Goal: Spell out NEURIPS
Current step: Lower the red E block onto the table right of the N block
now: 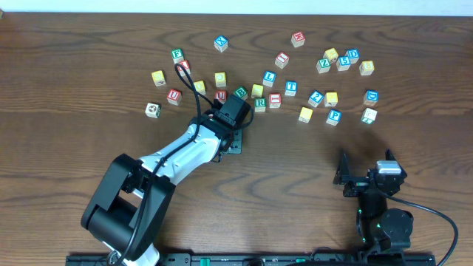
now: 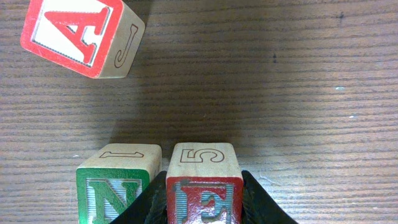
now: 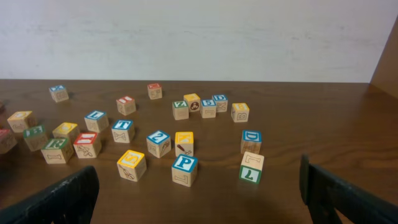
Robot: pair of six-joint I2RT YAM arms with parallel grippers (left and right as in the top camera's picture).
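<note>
Left tool (image 2: pixel 204 204) clamping E cube (image 2: pixel 203 165), N cube (image 2: pixel 115 180) alongside, A cube (image 2: pixel 79 35) beyond

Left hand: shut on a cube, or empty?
Shut on the E cube: fingers of the left hand press both its sides, beside the N cube.

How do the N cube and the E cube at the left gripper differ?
The E cube has a red letter and frame, the N cube green ones. The left gripper is shut on the E cube; the N cube stands free beside it. Both are upright wooden cubes, letters facing the wrist camera.
</note>
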